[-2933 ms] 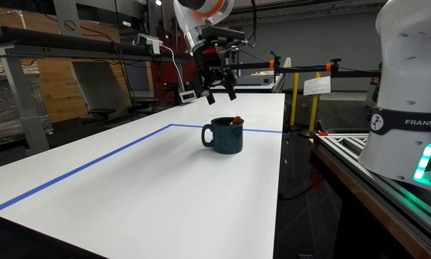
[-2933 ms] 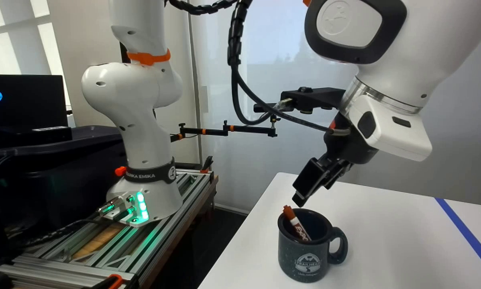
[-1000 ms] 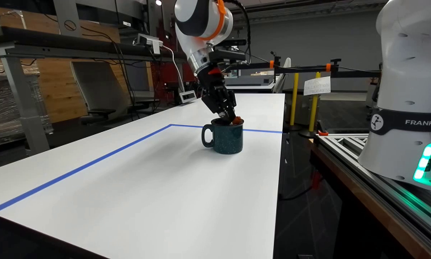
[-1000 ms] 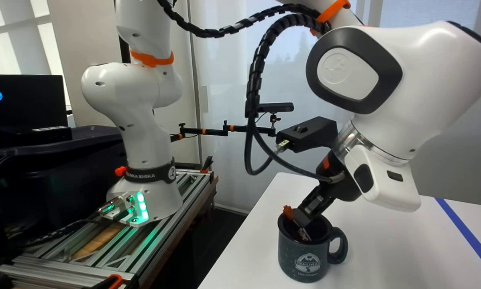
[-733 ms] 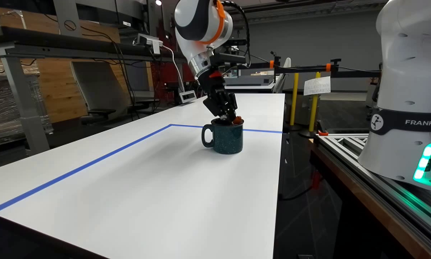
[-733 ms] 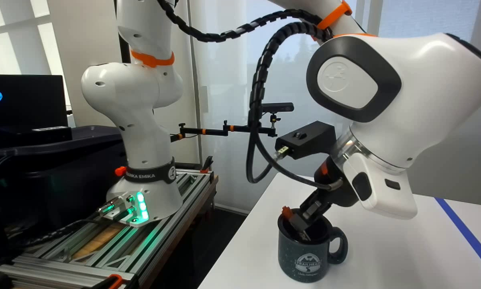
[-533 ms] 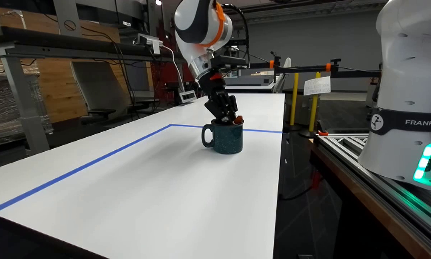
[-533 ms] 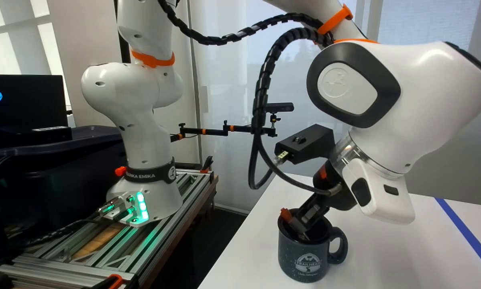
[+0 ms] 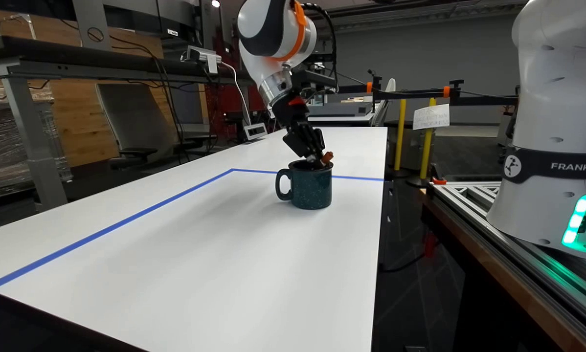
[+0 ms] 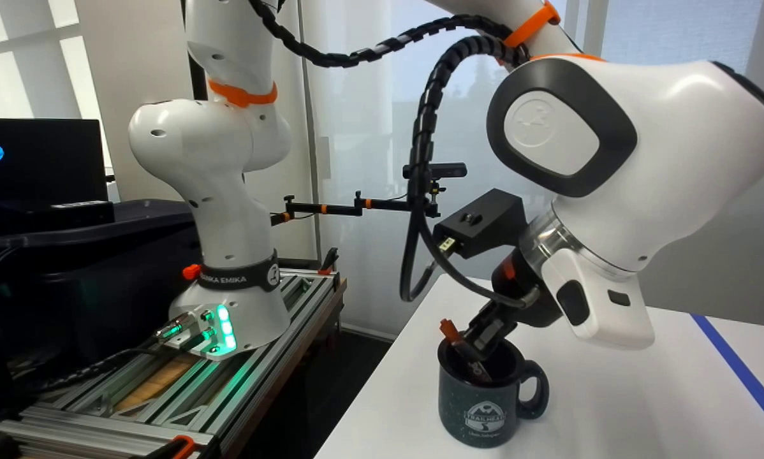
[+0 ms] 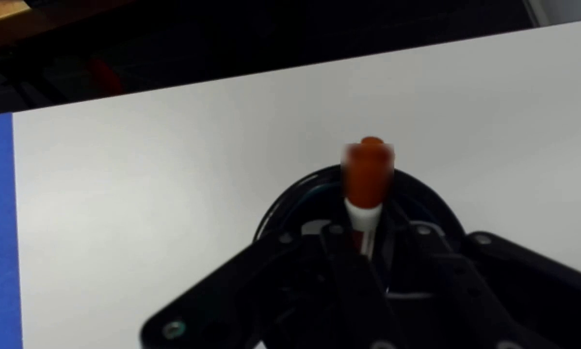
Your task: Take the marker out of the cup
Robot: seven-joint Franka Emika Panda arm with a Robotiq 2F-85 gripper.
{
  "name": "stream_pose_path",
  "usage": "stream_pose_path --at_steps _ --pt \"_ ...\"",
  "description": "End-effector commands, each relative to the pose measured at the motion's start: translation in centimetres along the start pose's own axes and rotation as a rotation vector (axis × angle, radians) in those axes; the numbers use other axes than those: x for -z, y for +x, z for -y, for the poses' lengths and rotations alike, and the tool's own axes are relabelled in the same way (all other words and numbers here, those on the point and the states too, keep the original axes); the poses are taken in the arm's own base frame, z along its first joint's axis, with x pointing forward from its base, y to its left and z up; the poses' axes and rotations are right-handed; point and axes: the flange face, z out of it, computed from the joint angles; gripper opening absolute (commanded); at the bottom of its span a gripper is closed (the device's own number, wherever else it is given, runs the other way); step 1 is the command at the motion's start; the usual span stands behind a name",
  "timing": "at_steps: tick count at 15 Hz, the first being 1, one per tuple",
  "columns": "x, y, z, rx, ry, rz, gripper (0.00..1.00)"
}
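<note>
Wrist view gives me the closest look at the claw, which is pinching the marker below its rust-orange cap. The marker leans inside the dark teal cup, its cap above the rim. In an exterior view I see the cup upright on a long white worktop, toward its right edge; blue tape runs up the left side and turns right, passing on the far side of the cup. The arm's base stands to the right, lit green. Farther off, a chair and wood panelling fill the left, with yellow posts and a paper sign far right. In an exterior view, a black tub sits left and a pale shade hangs far back.
</note>
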Motion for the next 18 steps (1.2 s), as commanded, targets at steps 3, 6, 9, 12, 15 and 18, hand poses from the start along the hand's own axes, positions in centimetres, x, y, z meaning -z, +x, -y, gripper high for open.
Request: stream_pose_path --at_steps 3,6,9,12,15,18 --pt "3.9 -4.4 -0.7 0.050 0.073 0.068 0.05" --pt "6.4 -5.7 -1.2 0.041 0.108 -0.005 0.05" --pt "8.7 -6.3 -1.4 0.030 0.120 -0.157 0.05" --pt "10.4 -5.3 -2.0 0.012 0.101 -0.329 0.05" --pt "10.5 -3.1 -2.8 -0.043 0.113 -0.480 0.05" --pt "9.2 -0.9 -3.3 -0.087 0.127 -0.574 0.05"
